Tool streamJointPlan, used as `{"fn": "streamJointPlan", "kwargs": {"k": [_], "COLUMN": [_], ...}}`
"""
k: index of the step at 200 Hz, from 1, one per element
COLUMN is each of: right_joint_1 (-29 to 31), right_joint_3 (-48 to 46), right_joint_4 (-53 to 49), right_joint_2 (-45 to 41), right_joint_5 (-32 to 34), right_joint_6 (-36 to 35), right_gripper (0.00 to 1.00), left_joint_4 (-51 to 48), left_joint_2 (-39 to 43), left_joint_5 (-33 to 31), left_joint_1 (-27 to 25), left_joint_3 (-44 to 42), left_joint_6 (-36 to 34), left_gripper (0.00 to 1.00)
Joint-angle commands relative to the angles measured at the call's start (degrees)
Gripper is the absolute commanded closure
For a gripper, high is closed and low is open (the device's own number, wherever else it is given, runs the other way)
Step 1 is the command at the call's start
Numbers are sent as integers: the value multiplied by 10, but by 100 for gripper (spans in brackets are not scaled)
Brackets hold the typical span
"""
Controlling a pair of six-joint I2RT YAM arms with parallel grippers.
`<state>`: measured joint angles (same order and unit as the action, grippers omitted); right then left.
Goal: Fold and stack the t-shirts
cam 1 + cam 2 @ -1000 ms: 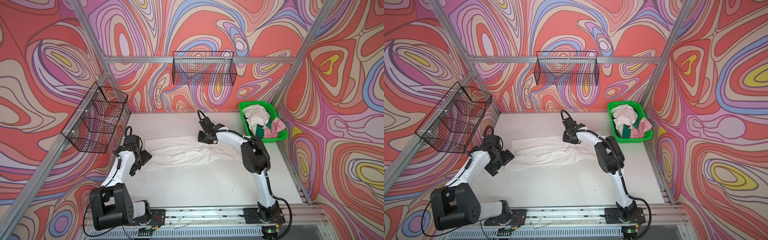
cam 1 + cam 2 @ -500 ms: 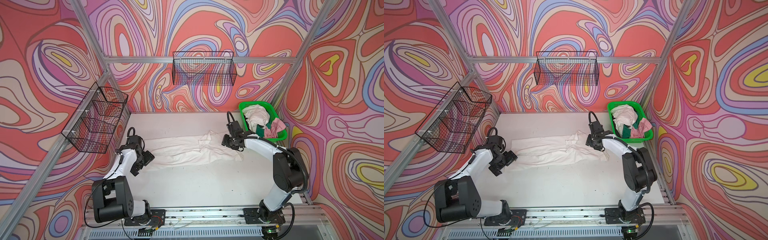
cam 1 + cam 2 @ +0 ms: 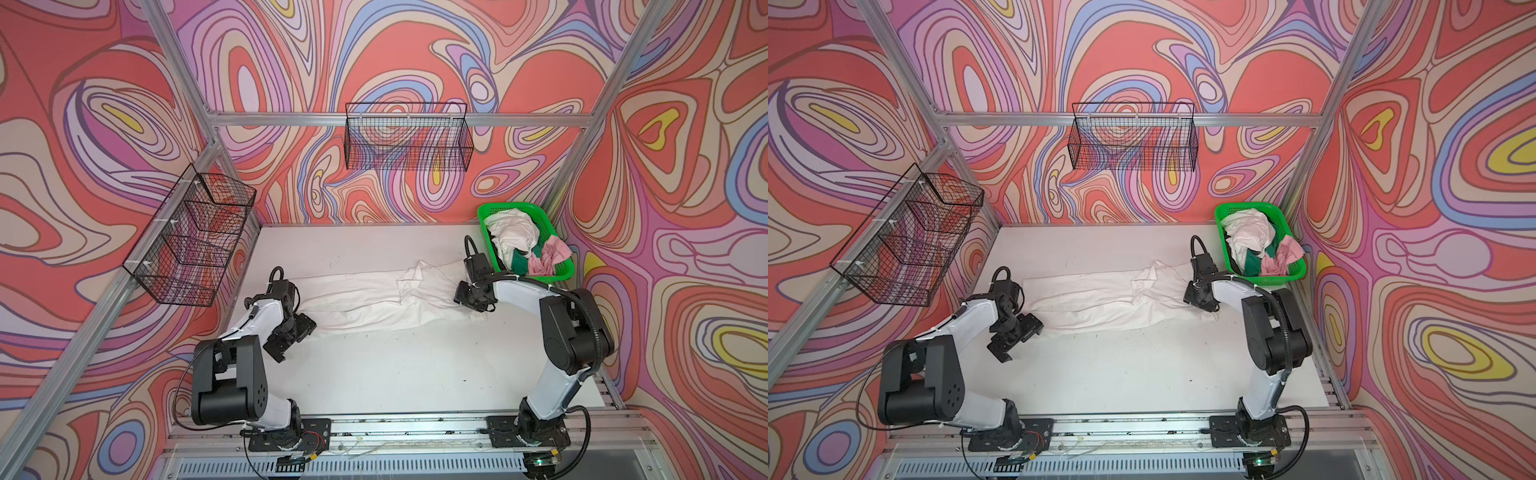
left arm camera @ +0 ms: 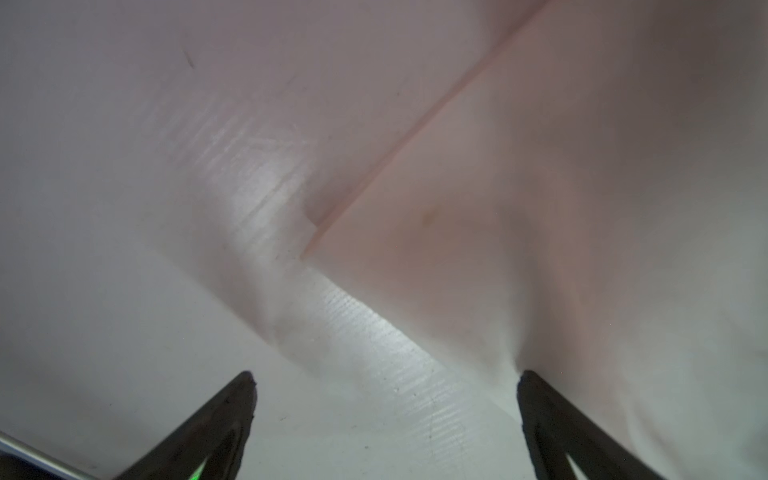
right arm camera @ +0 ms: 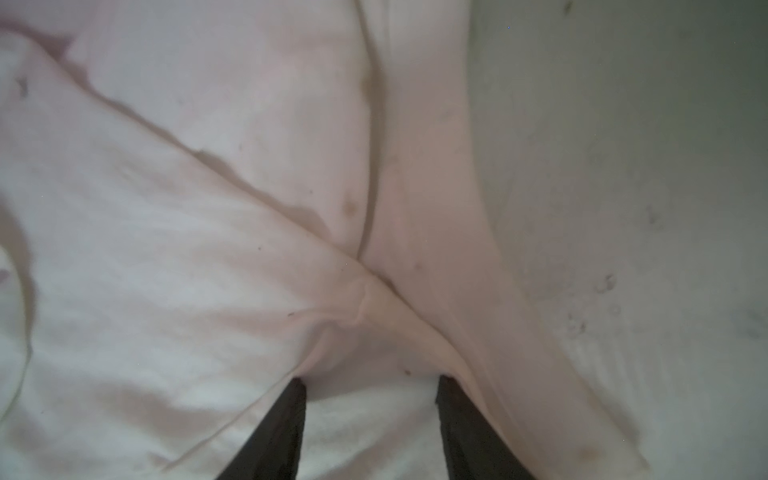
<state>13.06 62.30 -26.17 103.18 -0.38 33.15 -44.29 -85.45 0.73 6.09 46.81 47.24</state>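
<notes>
Whereas a second ago the right claw stood over the middle of the shirt, it now sits at the shirt's right end, just beside the basket. Its jaws are about half apart, tips down on the cloth, with a pucker of white fabric between them. No firm pinch shows. Behind it, near the shirt's middle, a flap is turned up and creased where the cloth lay flat before. The left claw has shifted only a little at the left end. It is spread wide and holds nothing, with one finger at the cloth's edge. The shirt lies stretched across the table between both claws, not yet folded. Both ends look set up for a grab, though the stray flap may need smoothing first. More shirts wait in the basket.
</notes>
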Motion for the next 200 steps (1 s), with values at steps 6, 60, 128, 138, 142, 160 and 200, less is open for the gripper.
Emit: {"fn": "streamJointPlan", "kwargs": {"k": [6,60,128,138,142,160,200], "right_joint_1": [-9,-3,5,-7,-12,-30,-33], "right_joint_3": [6,-18,-90,-93,-94,-94,-58], "right_joint_4": [-1,-11,34,42,44,48,30], "right_joint_2": [1,-92,-62,-54,-50,-38,-2], "right_joint_5": [10,-6,-5,-3,-2,14,95], "right_joint_6": [-18,-8,7,5,6,4,-17], "right_gripper": [46,46,46,46,46,46,46], "left_joint_4": [3,-5,-15,-15,-16,-19,-24], "left_joint_2": [-16,-24,-35,-39,-41,-50,-63], "left_joint_5": [-22,-35,-52,-53,-53,-58,-64], "left_joint_1": [0,0,0,0,0,4,8], "left_joint_3": [-2,1,5,7,8,11,16], "left_joint_6": [21,20,20,20,20,21,19], "left_gripper": [0,0,0,0,0,0,0]}}
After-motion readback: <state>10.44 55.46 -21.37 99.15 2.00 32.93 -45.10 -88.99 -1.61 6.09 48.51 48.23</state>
